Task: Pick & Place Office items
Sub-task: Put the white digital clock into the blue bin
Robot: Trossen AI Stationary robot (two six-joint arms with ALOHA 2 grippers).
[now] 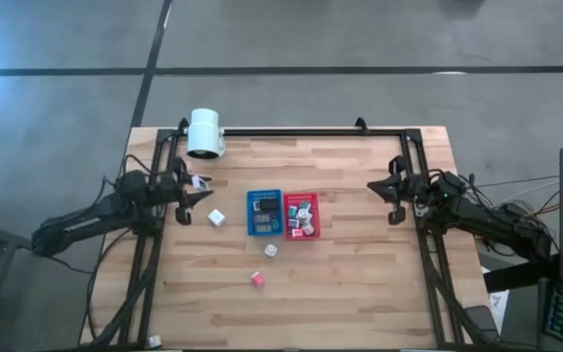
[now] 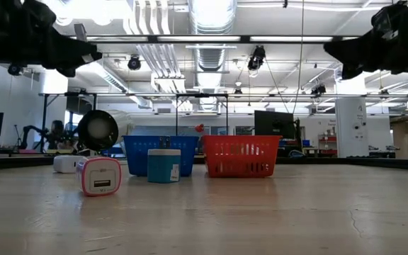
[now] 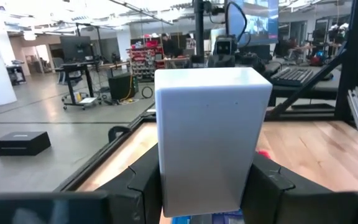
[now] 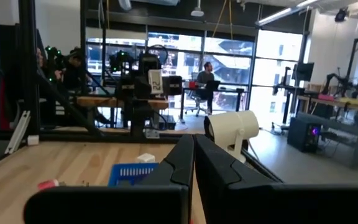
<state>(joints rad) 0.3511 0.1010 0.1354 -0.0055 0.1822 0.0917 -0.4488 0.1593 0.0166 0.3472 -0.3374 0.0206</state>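
Note:
My left gripper (image 1: 199,189) hovers above the table left of the trays, shut on a white block (image 3: 213,137) that fills the left wrist view. My right gripper (image 1: 391,192) is shut on nothing, raised right of the trays; its fingers (image 4: 193,163) meet. A blue tray (image 1: 264,212) and a red tray (image 1: 301,215) stand side by side at mid-table, each with several small items inside. Loose on the wood lie a white cube (image 1: 216,217), a teal-and-white cube (image 1: 271,250) and a pink-rimmed cube (image 1: 257,279); in the low view they show as the white cube (image 2: 66,163), teal cube (image 2: 164,165) and pink-rimmed cube (image 2: 99,175). My left gripper pinches the white block between its two fingers (image 3: 143,180), one on each side face near the block's lower part (image 3: 173,186). The block stands upright between them and is lifted clear of the table.
A big white cylinder (image 1: 205,132) lies near the table's far left corner, behind my left gripper. A black frame (image 1: 301,131) runs along the far edge and both sides. Bare wood lies near the front edge and between the red tray and my right arm.

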